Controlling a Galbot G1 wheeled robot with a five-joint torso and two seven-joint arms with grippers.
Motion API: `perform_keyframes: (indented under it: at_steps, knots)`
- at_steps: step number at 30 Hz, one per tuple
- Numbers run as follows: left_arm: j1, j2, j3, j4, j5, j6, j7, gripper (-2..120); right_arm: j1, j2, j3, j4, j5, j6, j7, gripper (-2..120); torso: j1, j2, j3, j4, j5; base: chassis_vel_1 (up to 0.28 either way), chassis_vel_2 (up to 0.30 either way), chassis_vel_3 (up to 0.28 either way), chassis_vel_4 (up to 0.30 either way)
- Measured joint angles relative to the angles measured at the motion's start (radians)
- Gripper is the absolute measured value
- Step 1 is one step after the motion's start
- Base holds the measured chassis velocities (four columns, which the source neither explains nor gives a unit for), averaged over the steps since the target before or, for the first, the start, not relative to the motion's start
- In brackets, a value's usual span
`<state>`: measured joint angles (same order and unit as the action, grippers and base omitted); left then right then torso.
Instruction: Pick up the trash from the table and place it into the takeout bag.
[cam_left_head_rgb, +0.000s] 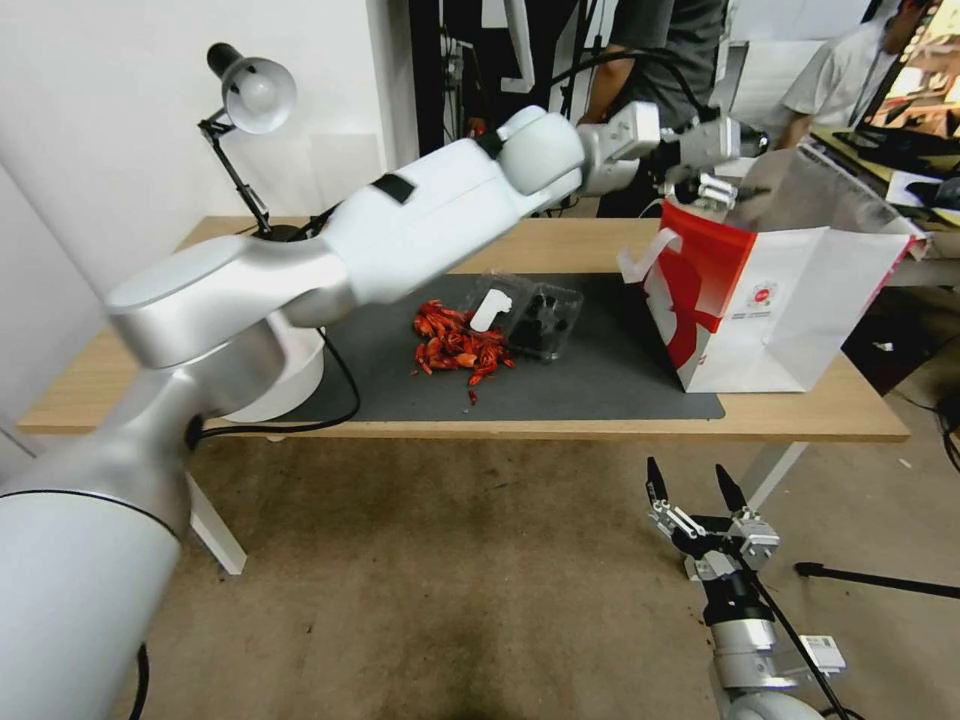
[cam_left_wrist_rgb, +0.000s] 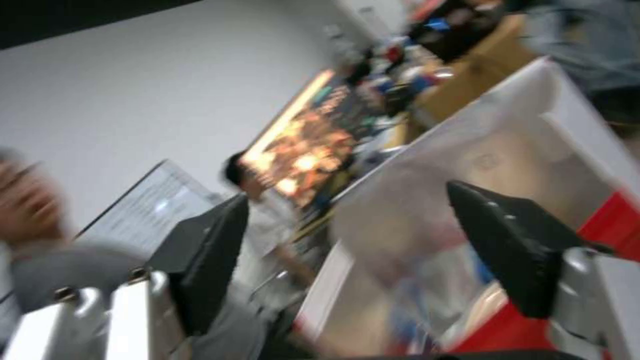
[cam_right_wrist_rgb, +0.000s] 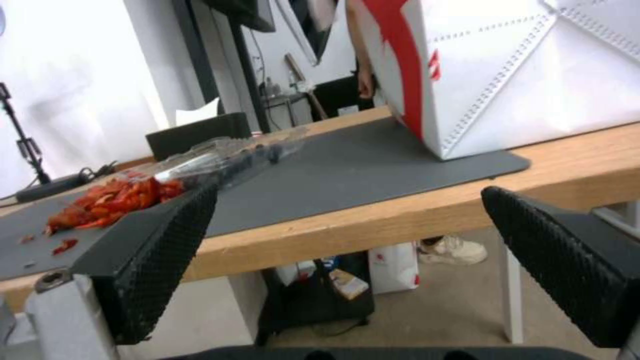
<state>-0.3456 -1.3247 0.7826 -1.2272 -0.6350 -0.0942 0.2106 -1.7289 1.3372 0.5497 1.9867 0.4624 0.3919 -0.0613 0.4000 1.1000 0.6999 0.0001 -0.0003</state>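
The takeout bag (cam_left_head_rgb: 790, 310), red and white, stands open on the right end of the table (cam_left_head_rgb: 560, 245). My left arm reaches across the table, and its gripper (cam_left_head_rgb: 738, 192) hovers open and empty at the bag's mouth. The left wrist view looks between the open fingers of the left gripper (cam_left_wrist_rgb: 343, 195) into the bag (cam_left_wrist_rgb: 507, 150), where blurred blue and beige things lie. Trash left on the dark mat (cam_left_head_rgb: 600, 370): a pile of red shells (cam_left_head_rgb: 455, 345) and a clear plastic container (cam_left_head_rgb: 535, 318). My right gripper (cam_left_head_rgb: 690, 485) hangs open below the table's front edge.
A desk lamp (cam_left_head_rgb: 255, 90) and a white round object (cam_left_head_rgb: 290, 375) with a black cable stand at the table's left end. In the right wrist view the table's front edge (cam_right_wrist_rgb: 400, 210) lies between the right gripper's (cam_right_wrist_rgb: 345, 195) fingers, with the bag (cam_right_wrist_rgb: 533, 75) beyond. People stand behind the table.
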Motion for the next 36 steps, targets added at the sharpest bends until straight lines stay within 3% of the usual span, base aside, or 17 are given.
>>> perform_keyframes:
  at_steps: [1,2,4,5,7,9,12,16,18,22,24,27,28,30,31,32,36]
  knots:
    - [0.0,0.0,0.0,0.0,0.0,0.0,0.0,82,0.0,0.0,0.0,0.0,0.0,0.0,0.0,100,0.0,0.0,0.0,0.0,0.0,0.0,0.0,0.0,0.0]
    - [0.029,0.043,-0.015,-0.059,-0.003,0.012,-0.067,85,0.001,0.0,-0.001,-0.001,0.0,0.0,0.0,100,0.0,0.0,0.0,0.0001,-0.0002,0.0,0.0,0.0,0.0]
    - [0.13,0.133,-0.069,-0.193,-0.017,0.029,-0.27,95,0.004,-0.001,-0.008,-0.003,-0.001,0.0,-0.001,100,0.0,0.0,0.0,0.0003,-0.0003,0.0,0.0,0.0,0.0]
    - [0.13,0.133,-0.069,-0.193,-0.017,0.029,-0.27,95,0.004,-0.001,-0.008,-0.003,-0.001,0.0,-0.001,100,0.0,0.0,0.0,0.0003,-0.0003,0.0,0.0,0.0,0.0]
    - [0.237,0.195,-0.119,-0.308,-0.036,0.03,-0.416,99,0.007,-0.005,-0.016,-0.005,-0.004,0.0,-0.001,100,0.0,0.0,0.0,0.0,-0.0004,0.0,0.0,0.0,0.0]
    - [0.293,0.228,-0.145,-0.362,-0.042,0.031,-0.462,99,0.008,-0.008,-0.019,-0.006,-0.005,-0.001,-0.001,100,0.0,0.0,0.0,-0.0001,-0.0004,0.0,0.0,0.0,0.0]
    - [0.491,0.328,-0.249,-0.547,-0.01,0.017,-0.561,100,0.017,-0.016,-0.028,-0.009,-0.007,-0.009,-0.002,100,0.0,0.0,0.0,0.0001,-0.0003,0.0,0.0,0.0,0.0]
    - [0.61,0.388,-0.328,-0.631,0.01,-0.001,-0.586,100,0.023,-0.023,-0.036,-0.017,-0.008,-0.014,-0.002,100,0.0,0.0,0.0,-0.0003,0.0002,0.0,0.0,0.0,0.0]
    - [0.739,0.451,-0.414,-0.702,0.051,0.001,-0.612,100,0.026,-0.029,-0.045,-0.025,-0.013,-0.017,-0.002,100,0.0,0.0,0.0,0.0001,0.0001,0.0,0.0,0.0,0.0]
    - [0.858,0.489,-0.481,-0.747,0.098,0.025,-0.651,100,0.026,-0.029,-0.049,-0.027,-0.016,-0.019,-0.002,100,0.0,0.0,0.0,-0.0001,0.0003,0.0,0.0,0.0,0.0]
    - [1.044,0.518,-0.586,-0.795,0.163,0.056,-0.709,100,0.026,-0.028,-0.052,-0.028,-0.021,-0.021,-0.002,100,0.0,0.0,0.0,0.0001,0.0003,0.0,0.0,0.0,0.0]
    - [1.168,0.519,-0.675,-0.813,0.215,0.062,-0.721,100,0.026,-0.027,-0.053,-0.027,-0.023,-0.023,-0.002,100,0.0,0.0,0.0,-0.0005,-0.0002,0.0,0.0,0.0,0.0]
    - [1.28,0.515,-0.758,-0.829,0.258,0.064,-0.724,100,0.025,-0.028,-0.054,-0.027,-0.024,-0.023,-0.002,100,0.0,0.0,0.0,-0.0005,0.0007,0.0,0.0,0.0,0.0]
    - [1.301,0.514,-0.772,-0.832,0.265,0.064,-0.724,100,0.025,-0.028,-0.054,-0.026,-0.024,-0.023,-0.002,100,0.0,0.0,0.0,-0.0003,0.0005,0.0,0.0,0.0,0.0]
    - [1.433,0.507,-0.844,-0.849,0.306,0.065,-0.728,100,0.022,-0.029,-0.055,-0.027,-0.025,-0.023,-0.004,100,0.0,0.0,0.0,0.0,-0.0002,0.0,0.0,0.0,0.0]
    - [1.433,0.507,-0.844,-0.849,0.306,0.065,-0.728,100,0.022,-0.029,-0.055,-0.027,-0.025,-0.023,-0.004,100,0.0,0.0,0.0,0.0,-0.0002,0.0,0.0,0.0,0.0]
    - [1.692,0.447,-0.951,-0.861,0.416,0.02,-0.74,100,0.02,-0.028,-0.06,-0.028,-0.027,-0.021,-0.006,100,0.0,0.0,0.0,-0.0001,0.0001,0.0,0.0,0.0,0.0]
